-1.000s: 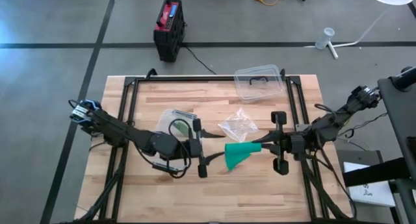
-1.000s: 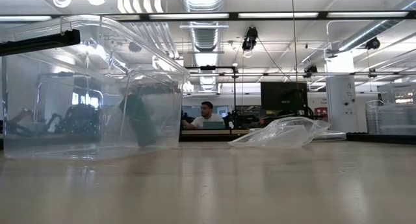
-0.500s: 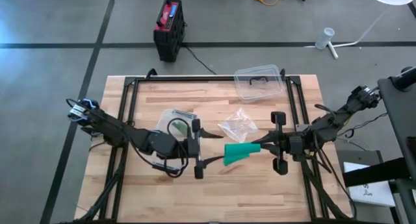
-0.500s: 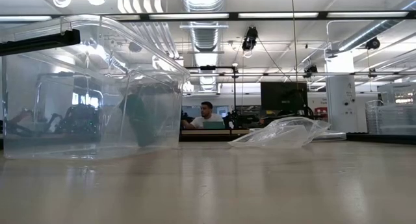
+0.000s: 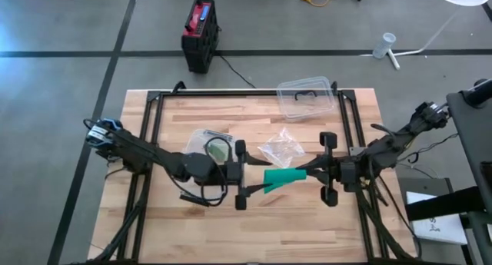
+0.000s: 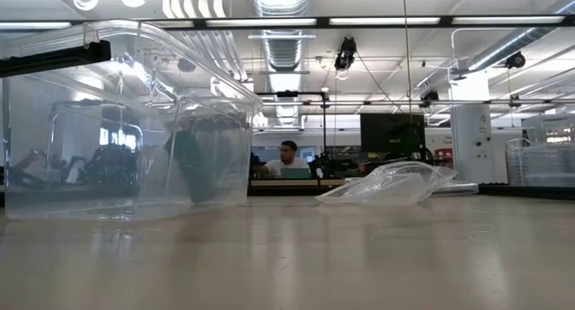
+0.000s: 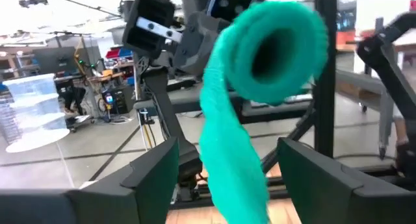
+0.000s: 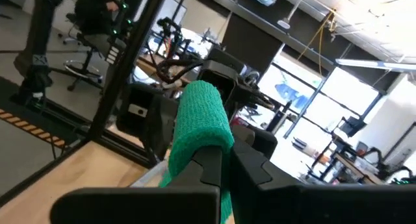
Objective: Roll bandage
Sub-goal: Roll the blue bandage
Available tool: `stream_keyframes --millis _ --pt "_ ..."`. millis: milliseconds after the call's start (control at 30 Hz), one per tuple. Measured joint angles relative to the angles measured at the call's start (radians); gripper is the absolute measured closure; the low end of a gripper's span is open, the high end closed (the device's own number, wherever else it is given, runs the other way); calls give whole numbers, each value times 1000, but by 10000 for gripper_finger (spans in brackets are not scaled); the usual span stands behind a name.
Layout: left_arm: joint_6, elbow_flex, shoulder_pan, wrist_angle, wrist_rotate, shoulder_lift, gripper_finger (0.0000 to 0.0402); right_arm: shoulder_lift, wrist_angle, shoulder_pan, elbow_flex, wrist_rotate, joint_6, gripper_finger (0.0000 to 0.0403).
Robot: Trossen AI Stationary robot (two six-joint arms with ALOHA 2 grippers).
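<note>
A green bandage point(image 5: 280, 177), partly rolled into a tube, is held in the air above the middle of the table. My right gripper point(image 5: 308, 173) is shut on its right end. The tube's open end point(image 7: 279, 42) faces my left gripper point(image 5: 254, 175). A loose tail point(image 7: 231, 165) hangs from that end, down between the left gripper's fingers. These fingers point(image 7: 153, 178) are open on either side of the tail, with a gap showing on both sides. My right gripper pinches the rolled bandage's right end point(image 8: 207, 143) between its two shut fingers point(image 8: 247, 165). The fingers come in level from the table's right and lie along the tube. The roll is lifted clear of the table, roughly level, with its tail hanging slack from the far end.
A crumpled clear plastic bag point(image 5: 280, 148) lies just beyond the bandage. A clear tub point(image 5: 306, 96) stands at the far edge and another clear container point(image 5: 209, 142) sits by the left arm. In the low view a person point(image 6: 287, 157) sits in the room behind.
My left gripper has barely moved, but has rolled a little. The bandage's hanging tail looked like a broad flap spread toward the near edge. It now looks narrower and sits closer under the roll.
</note>
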Motion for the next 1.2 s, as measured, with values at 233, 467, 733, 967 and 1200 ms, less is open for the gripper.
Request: stream_keyframes --millis 233,467,733,967,1200 --pt "-32 0 18 45 0 44 240 6 1 -21 0 16 -14 403" --pt "-66 -1 17 85 0 81 388 3 5 -22 0 16 -21 403" --pt "-85 -1 17 90 0 137 401 2 45 -21 6 15 -39 403" --pt "-83 -1 12 56 -1 154 401 -1 39 -21 19 15 -48 403" --pt "-76 -1 -18 6 7 152 401 -3 42 -21 19 142 -115 403"
